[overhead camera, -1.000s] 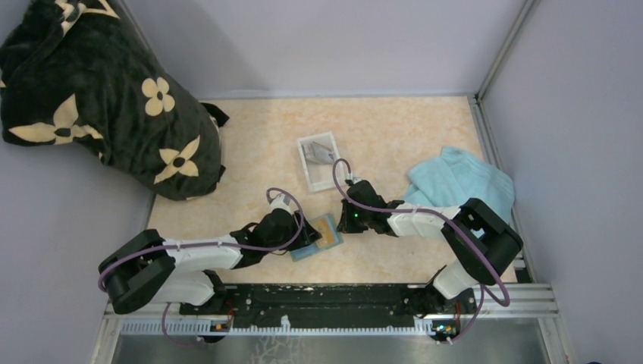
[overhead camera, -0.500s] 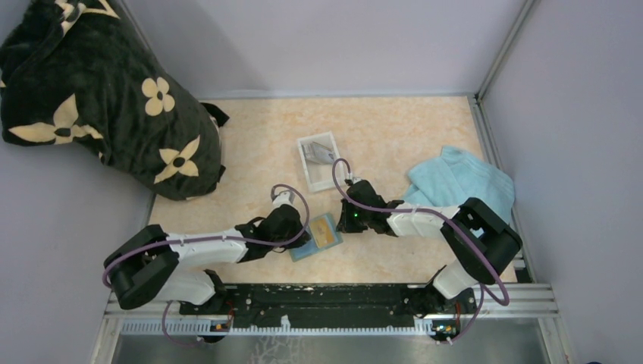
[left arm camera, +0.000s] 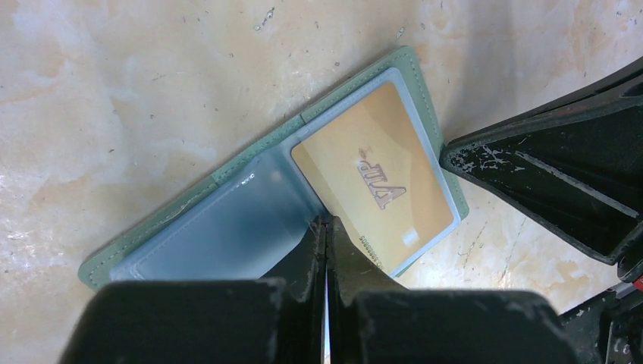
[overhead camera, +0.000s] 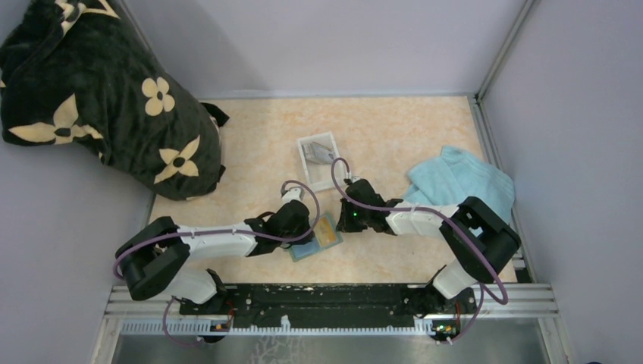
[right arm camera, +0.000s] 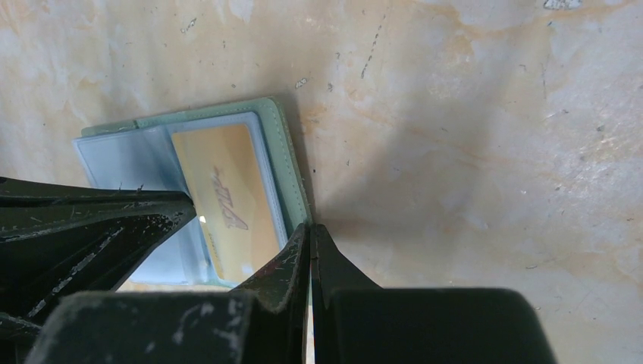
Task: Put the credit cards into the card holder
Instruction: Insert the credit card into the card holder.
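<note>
Black left gripper [left arm camera: 326, 227], fingers pressed together and holding nothing, had its tips on the open grey-green card holder [left arm camera: 265, 212] near the counter's [overhead camera: 250, 144] front edge. An orange-yellow credit card [left arm camera: 379, 189] sat in its right pocket. The right gripper [right arm camera: 309, 231], likewise closed and empty, met the holder's right edge.

The card holder [left arm camera: 220, 227] is lying open and flat, pale blue inside facing up. An orange-yellow credit card [left arm camera: 375, 186] is sitting tucked inside one half.
</note>
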Controlling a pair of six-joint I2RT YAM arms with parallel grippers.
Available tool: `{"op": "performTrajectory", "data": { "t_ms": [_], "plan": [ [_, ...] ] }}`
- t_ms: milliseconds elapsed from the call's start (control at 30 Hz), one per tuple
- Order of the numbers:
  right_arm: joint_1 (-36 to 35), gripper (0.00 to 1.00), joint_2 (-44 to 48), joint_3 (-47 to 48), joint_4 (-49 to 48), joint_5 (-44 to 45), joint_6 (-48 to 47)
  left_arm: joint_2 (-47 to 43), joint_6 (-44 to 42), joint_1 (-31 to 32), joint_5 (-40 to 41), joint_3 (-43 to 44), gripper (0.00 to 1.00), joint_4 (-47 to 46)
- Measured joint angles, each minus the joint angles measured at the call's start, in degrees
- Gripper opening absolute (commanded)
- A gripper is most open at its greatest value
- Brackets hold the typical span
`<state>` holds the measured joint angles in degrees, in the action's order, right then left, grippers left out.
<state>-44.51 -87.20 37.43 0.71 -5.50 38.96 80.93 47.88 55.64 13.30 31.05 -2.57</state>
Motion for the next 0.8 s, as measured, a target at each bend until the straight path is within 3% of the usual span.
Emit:
{"op": "performTrajectory", "data": {
  "t_ms": [633,800],
  "plan": [
    [0.0,0.00,-0.2,0.2,0.2,0.1,-0.2,1.4,-0.5,1.4,2.8,2.1,0.03,1.7],
    [0.0,0.12,-0.2,1.0,1.5,1.0,-0.5,-3.4,0.5,1.6,5.8,2.1,0.09,6.7]
  ]
}}
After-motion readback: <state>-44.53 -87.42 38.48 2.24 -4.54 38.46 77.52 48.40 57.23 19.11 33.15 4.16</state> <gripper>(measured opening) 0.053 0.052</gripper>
